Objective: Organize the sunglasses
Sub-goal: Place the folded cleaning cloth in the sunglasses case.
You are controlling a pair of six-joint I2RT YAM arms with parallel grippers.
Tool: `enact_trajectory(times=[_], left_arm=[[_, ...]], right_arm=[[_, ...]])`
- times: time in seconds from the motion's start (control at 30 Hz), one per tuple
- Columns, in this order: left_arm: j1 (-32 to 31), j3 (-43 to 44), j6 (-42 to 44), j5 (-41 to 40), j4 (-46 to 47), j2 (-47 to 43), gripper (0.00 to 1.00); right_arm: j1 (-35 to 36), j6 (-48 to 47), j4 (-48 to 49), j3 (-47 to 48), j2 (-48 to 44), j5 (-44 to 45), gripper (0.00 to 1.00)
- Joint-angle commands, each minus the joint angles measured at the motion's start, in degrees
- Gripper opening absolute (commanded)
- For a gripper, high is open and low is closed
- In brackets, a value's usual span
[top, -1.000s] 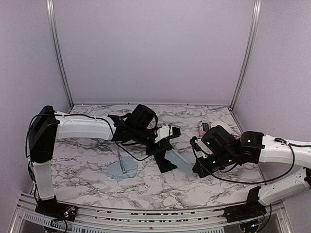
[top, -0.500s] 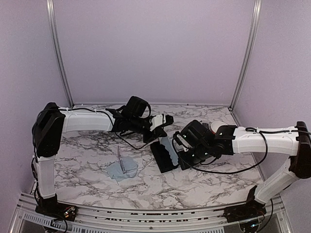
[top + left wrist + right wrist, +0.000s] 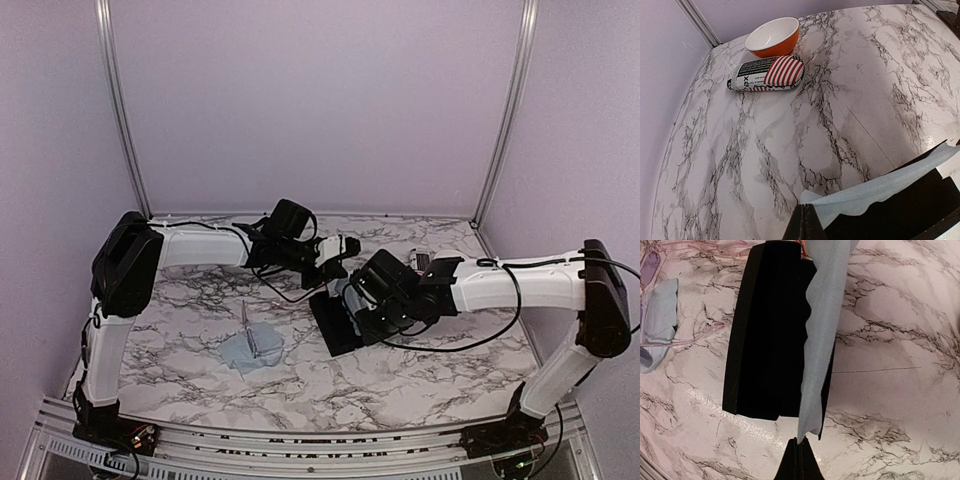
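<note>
A pair of sunglasses [image 3: 250,335] with a pale lilac frame lies on a light blue cloth [image 3: 248,354] left of centre. Its purple lens [image 3: 650,264] and a thin pink temple show at the left edge of the right wrist view. A second light blue cloth [image 3: 821,330] is stretched over the black oblong case [image 3: 767,335]. My left gripper [image 3: 807,214] is shut on one corner of this cloth [image 3: 880,189]. My right gripper [image 3: 799,444] is shut on the opposite end. Both grippers hover at the case [image 3: 340,322], left [image 3: 338,268] behind it, right [image 3: 362,312] beside it.
A partly red-and-white striped case [image 3: 767,74] lies at the back right of the marble table [image 3: 180,310], with an orange bowl [image 3: 774,36] just behind it. Purple walls and metal posts enclose the table on three sides.
My right arm has swung left from the table's right side to the black case, carrying its end of the cloth over it. My left arm has stretched slightly farther back.
</note>
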Motion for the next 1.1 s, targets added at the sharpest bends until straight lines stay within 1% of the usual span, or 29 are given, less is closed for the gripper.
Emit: enact_trajectory(times=[0.0,0.1,0.17,0.3,0.37,0.53,0.87,1.07], left_arm=[[1.3,2.4,1.4,-1.8,1.0,1.7,0.0],[1.4,2.3,1.5,-2.9,0.6,1.5,0.0],[1.3,2.5,3.6,-4.7,-0.5,1.6,0.0],[1.3,3.1,5.8,-8.8,-5.5,1.4,0.0],[1.3,1.2,7.0,-10.6,-7.7,0.4,0.0],[1.3,0.4,8.3,-13.0,-10.4,0.3,0.0],[1.4,0.2,9.5,-17.2,-12.7,0.5,0.0],[1.5,-0.6,9.7,-18.3,-13.0,0.0,0.0]], right_arm=[[0.0,-1.4,-1.3,1.3,1.6,0.8,0.0],[0.0,-1.8,-1.4,1.1,2.5,0.9,0.0],[0.0,-2.1,-1.2,1.2,2.8,0.6,0.0],[0.0,-2.5,-0.1,1.3,3.5,-0.7,0.0],[0.0,-2.6,0.5,1.5,4.1,-2.2,0.0],[0.0,-2.9,1.0,2.0,5.1,-3.9,0.0],[0.0,-3.4,2.7,2.7,6.5,-8.6,0.0],[0.0,-3.3,3.3,3.0,7.9,-10.7,0.0]])
